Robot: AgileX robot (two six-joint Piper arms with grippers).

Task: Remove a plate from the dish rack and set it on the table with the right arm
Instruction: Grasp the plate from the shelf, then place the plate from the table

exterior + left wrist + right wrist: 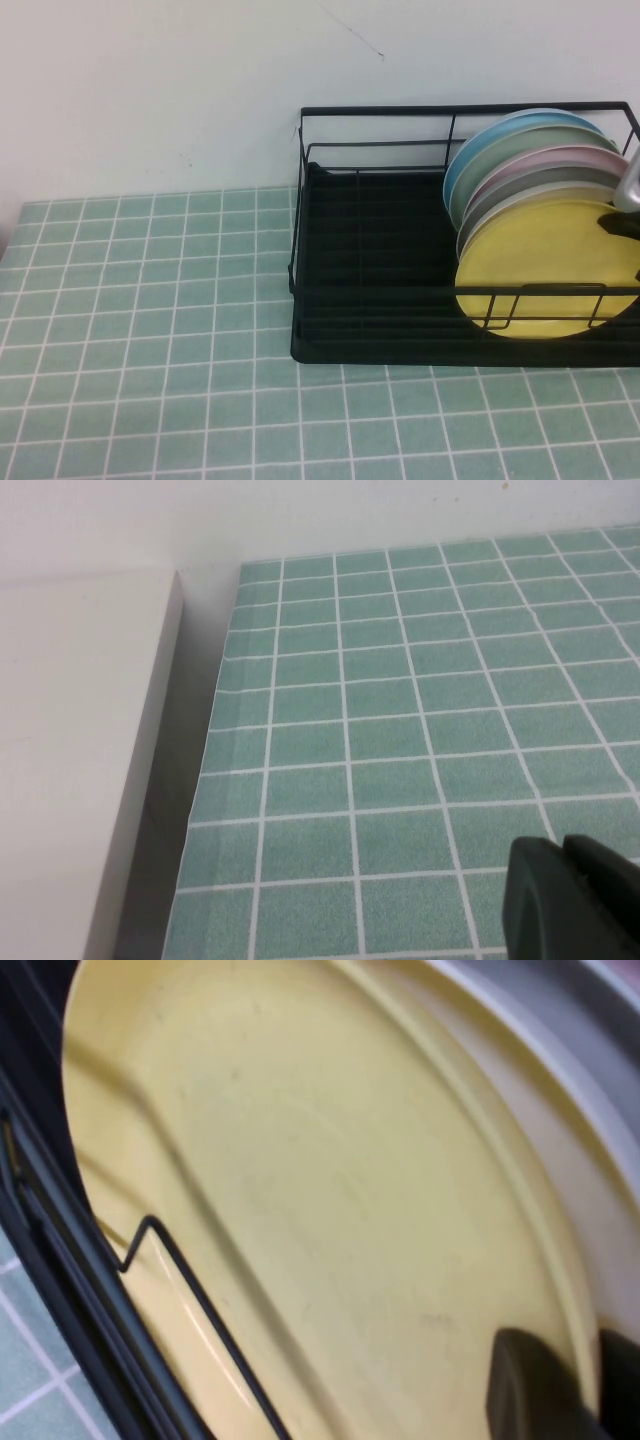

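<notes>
The yellow plate [545,270] stands upright at the front of a row of plates in the right end of the black wire dish rack [370,250]. My right gripper [625,208] is at the plate's upper right rim. In the right wrist view the plate [300,1180] fills the picture. My right gripper [595,1370] has one dark finger on the plate's face and one behind its rim, closed on the rim. The plate still rests in the rack. My left gripper [567,880] is shut and empty, well above the green tiled table [400,680], out of the high view.
Behind the yellow plate stand a white plate [520,197], a grey plate, a pink plate [560,160], a pale green one and a blue one [470,160]. A rack front wire [190,1290] crosses the yellow plate. Tiled table [150,330] spreads left of the rack. A white ledge [80,730] borders it.
</notes>
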